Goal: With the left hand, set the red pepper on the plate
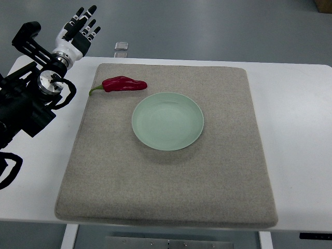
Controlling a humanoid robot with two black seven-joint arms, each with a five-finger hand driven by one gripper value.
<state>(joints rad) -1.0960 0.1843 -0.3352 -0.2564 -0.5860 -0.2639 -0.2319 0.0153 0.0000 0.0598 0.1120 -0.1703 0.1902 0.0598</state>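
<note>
A red pepper (123, 83) with a green stem lies on the grey mat, just beyond the upper left edge of the plate. The pale green plate (167, 120) sits empty near the mat's middle. My left hand (81, 27) is raised past the table's far left corner, fingers spread and holding nothing, well to the left of and beyond the pepper. The right arm does not show.
The grey mat (171, 187) covers most of the white table (295, 129). A small clear object (122, 46) lies at the table's far edge, beyond the pepper. My left arm's black links (26, 104) hang over the table's left side.
</note>
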